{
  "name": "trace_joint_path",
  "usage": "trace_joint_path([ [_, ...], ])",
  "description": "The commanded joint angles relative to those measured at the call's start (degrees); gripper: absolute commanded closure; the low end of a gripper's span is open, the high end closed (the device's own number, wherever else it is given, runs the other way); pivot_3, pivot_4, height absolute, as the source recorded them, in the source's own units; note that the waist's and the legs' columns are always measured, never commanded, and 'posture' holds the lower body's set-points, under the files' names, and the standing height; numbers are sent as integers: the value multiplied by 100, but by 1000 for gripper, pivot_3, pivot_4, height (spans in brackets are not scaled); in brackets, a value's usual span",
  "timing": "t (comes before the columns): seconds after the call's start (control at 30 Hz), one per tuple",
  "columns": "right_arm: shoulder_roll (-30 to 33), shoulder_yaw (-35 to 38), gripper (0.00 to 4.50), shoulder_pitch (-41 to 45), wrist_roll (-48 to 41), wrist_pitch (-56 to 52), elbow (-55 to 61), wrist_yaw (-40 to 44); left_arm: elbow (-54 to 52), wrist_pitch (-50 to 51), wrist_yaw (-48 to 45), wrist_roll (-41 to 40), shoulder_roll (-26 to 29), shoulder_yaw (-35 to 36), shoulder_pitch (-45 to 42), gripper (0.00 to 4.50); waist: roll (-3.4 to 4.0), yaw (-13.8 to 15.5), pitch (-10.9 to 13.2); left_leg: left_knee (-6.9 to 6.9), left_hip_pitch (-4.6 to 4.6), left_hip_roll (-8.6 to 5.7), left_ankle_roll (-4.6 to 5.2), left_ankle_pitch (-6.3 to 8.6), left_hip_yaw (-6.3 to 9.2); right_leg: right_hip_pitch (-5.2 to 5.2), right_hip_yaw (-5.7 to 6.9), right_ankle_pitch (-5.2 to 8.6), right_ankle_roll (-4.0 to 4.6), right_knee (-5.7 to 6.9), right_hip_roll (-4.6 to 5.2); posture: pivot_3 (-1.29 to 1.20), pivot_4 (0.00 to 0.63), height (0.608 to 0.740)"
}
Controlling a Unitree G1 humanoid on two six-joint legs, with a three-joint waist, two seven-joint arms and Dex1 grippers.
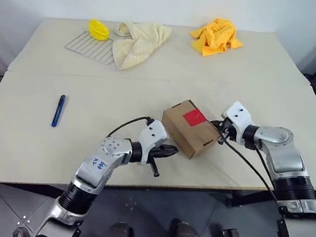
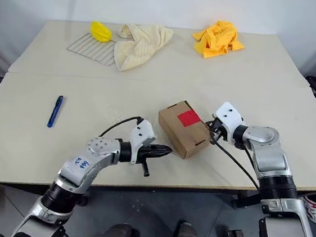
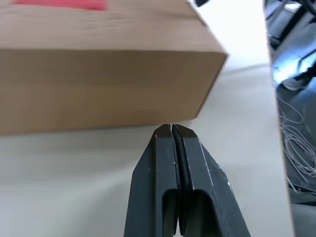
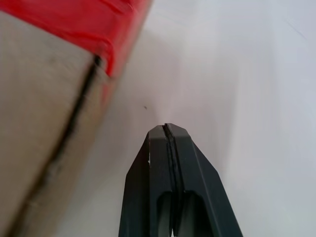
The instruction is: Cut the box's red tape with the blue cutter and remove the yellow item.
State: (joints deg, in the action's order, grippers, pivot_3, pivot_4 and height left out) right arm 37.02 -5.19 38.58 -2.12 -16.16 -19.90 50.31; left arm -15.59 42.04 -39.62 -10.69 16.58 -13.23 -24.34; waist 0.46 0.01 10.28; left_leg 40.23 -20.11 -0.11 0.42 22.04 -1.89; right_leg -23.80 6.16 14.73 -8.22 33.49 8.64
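The brown cardboard box (image 1: 191,129) lies near the table's front edge, with the red tape (image 1: 195,118) on its top. My left gripper (image 1: 172,150) is shut and empty, its tips just short of the box's near-left side (image 3: 98,84). On the box's right, my right gripper (image 1: 220,128) is shut and empty, close to the end where the red tape (image 4: 89,22) wraps over the edge. The blue cutter (image 1: 59,110) lies flat on the table far to the left, away from both grippers. The yellow item is in plain view.
At the table's back left a wire rack (image 1: 92,48) holds a bright yellow ridged object (image 1: 99,30), with a cream towel (image 1: 137,43) beside it. An orange-yellow cloth (image 1: 216,37) lies at the back right. The table's front edge runs nearer to me than my left gripper.
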Motion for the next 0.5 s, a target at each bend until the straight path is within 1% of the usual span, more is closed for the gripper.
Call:
trace_joint_path([
  [0.03,101,260,4500,293,1,218,-297,-180,-481,227,109,-171,263,344,178,4457,0,-12,0,-1,1,0,0,0,0,0,0,0,0,0,0,0,150,740],
  [0.1,-24,301,4500,478,-37,275,-624,-283,-353,69,357,-104,270,564,207,4457,1,-16,0,-2,2,2,-1,0,0,0,0,0,0,1,-1,0,150,740],
  [0.17,-187,286,4500,623,-110,246,-802,-252,28,-256,799,-90,-66,829,188,4457,0,-15,0,0,3,2,-1,0,0,0,0,0,0,2,-1,0,150,740],
  [0.23,-298,235,4500,680,-146,214,-820,-142,244,-539,902,-10,-170,768,255,4457,0,-2,0,2,3,2,-1,0,0,2,0,0,0,2,0,0,150,740],
  [0.37,-396,60,4500,624,-157,117,-615,160,403,-756,901,-65,-371,585,380,4457,0,1,0,2,0,0,-1,1,1,1,2,0,0,1,1,0,150,740],
  [0.5,-357,-101,4500,481,-132,25,-313,431,417,-787,811,-114,-405,402,365,4457,1,-11,0,2,1,1,-1,1,1,1,1,0,0,2,-1,0,150,740],
])
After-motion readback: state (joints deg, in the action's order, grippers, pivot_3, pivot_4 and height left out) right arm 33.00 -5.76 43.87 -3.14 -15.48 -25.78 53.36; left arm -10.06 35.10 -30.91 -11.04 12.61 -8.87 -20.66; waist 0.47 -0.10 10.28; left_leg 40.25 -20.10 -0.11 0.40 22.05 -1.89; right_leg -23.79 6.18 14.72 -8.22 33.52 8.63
